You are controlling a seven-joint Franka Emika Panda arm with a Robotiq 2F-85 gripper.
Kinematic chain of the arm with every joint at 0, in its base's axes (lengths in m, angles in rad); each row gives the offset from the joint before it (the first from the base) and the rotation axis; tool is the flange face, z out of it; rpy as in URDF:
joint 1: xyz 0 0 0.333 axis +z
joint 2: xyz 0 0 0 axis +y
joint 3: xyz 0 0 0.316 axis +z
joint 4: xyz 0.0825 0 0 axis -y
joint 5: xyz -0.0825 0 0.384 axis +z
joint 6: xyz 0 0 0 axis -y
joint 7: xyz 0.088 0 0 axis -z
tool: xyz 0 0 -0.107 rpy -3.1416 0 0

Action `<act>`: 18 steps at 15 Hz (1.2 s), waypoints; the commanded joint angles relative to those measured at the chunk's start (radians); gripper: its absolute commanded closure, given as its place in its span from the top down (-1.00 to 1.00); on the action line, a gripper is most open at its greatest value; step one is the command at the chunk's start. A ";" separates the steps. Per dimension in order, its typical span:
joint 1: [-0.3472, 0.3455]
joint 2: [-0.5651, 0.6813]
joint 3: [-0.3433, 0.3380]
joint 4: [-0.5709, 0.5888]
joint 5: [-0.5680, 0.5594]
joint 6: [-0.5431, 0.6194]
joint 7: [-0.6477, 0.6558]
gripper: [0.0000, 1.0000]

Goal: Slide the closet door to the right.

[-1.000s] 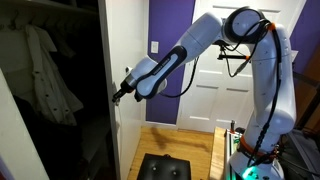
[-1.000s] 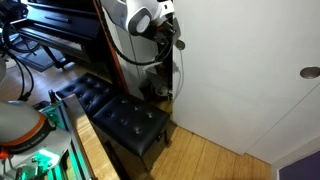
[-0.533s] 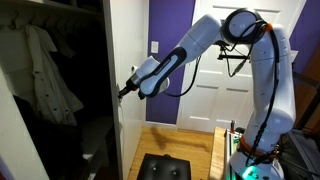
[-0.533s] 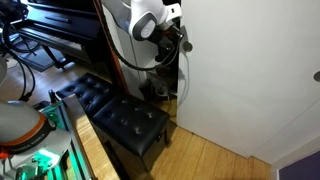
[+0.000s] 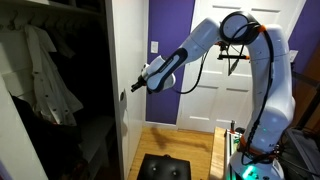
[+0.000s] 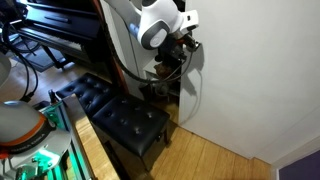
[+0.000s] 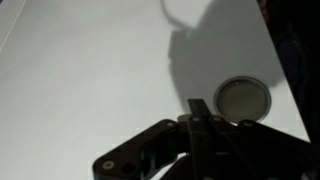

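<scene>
At the far left of an exterior view a dark open closet holds a hanging white cloth garment [image 5: 45, 75]. Just right of it stands the tall, plain, flat white closet door [image 5: 130, 40], reaching from the floor to the top of the view, its near edge bordering the closet opening. The white robot arm [image 5: 205, 40] reaches in from the right, and its jaws are at the door's face about halfway up. In the wrist view the jaws are drawn together with nothing between them. Their tip lies against the white panel [image 7: 110, 70], just left of and slightly below the small round dark recessed finger pull [image 7: 243, 98], close to it but not inside it. The panel also fills the right side of an exterior view [image 6: 250, 70], with a black tufted bench [image 6: 125, 118] near its foot. Further right are a purple wall [image 5: 165, 25] and a white door with raised panels [image 5: 215, 85].
</scene>
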 commanded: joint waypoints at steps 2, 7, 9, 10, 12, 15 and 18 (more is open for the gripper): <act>-0.123 -0.031 0.179 -0.020 0.007 -0.205 -0.021 -1.00; -0.176 -0.203 0.281 -0.077 0.098 -0.604 -0.032 -0.19; -0.025 -0.321 0.139 -0.101 0.228 -0.772 -0.087 0.12; 0.024 -0.375 0.090 -0.118 0.243 -0.835 -0.085 0.25; 0.123 -0.493 0.006 -0.166 0.231 -0.941 -0.058 0.56; 0.249 -0.638 -0.071 -0.214 0.188 -1.064 -0.043 0.98; 0.359 -0.726 -0.086 -0.242 0.157 -1.102 -0.042 1.00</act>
